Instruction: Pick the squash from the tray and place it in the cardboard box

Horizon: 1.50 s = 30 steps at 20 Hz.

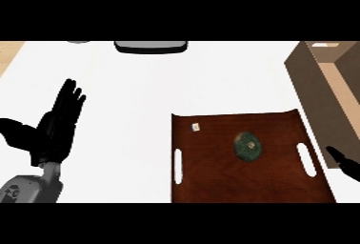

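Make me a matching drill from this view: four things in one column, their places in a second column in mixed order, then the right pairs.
Things:
1. squash
2. cardboard box
3. left hand
4. right hand

Places:
A. at the view's right edge, just past the tray's right handle slot
B. lying on the brown tray
C. open, fingers up, over the white counter at the view's left
D. standing at the upper right, beyond the tray

Pairs: 1-B, 2-D, 3-C, 4-A

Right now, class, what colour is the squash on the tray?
Dark mottled green, seen in the head view: the squash lies on the brown tray.
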### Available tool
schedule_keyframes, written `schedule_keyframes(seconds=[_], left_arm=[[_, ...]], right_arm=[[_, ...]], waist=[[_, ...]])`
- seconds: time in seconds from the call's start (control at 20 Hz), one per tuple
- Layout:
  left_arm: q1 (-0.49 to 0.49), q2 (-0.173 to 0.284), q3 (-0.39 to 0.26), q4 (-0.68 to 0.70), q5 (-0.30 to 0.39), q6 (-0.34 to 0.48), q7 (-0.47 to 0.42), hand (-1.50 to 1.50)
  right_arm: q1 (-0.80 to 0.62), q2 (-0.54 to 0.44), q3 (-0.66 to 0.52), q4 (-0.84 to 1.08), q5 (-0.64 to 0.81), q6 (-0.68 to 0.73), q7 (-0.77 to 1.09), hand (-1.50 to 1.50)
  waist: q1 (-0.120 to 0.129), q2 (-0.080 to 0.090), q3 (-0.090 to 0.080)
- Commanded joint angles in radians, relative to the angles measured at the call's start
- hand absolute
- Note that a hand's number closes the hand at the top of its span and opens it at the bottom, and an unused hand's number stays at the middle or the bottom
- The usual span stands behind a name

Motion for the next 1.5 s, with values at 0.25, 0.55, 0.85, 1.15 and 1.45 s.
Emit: schedule_keyframes(seconds=[0.25,0.55,0.85,1.15,1.45], left_arm=[[0.034,-0.017,-0.009,-0.036,-0.006,-0.01,-0.012,0.0],[0.018,0.011,0.041,-0.072,0.015,-0.027,0.054,0.0],[0.03,-0.056,0.022,-0.034,-0.037,-0.05,0.021,0.0],[0.002,-0.049,0.11,0.026,-0.036,-0.113,-0.001,0.0],[0.094,-0.107,0.066,-0.076,-0.089,-0.102,0.025,0.0]], right_arm=[[0.16,-0.313,0.113,-0.215,0.086,0.274,0.353,-1.5],[0.111,-0.332,0.119,-0.507,0.013,0.308,0.726,-1.5],[-0.022,-0.227,0.201,-0.554,0.048,0.334,0.845,-1.5],[-0.122,-0.159,0.265,-0.502,0.176,0.365,0.983,-1.5],[-0.191,-0.027,0.302,-0.406,0.23,0.393,0.989,-1.5]], waist=[[0.009,0.01,0.013],[0.015,0.011,0.017],[0.019,0.014,0.018],[0.017,0.014,0.018],[0.022,0.014,0.018]])
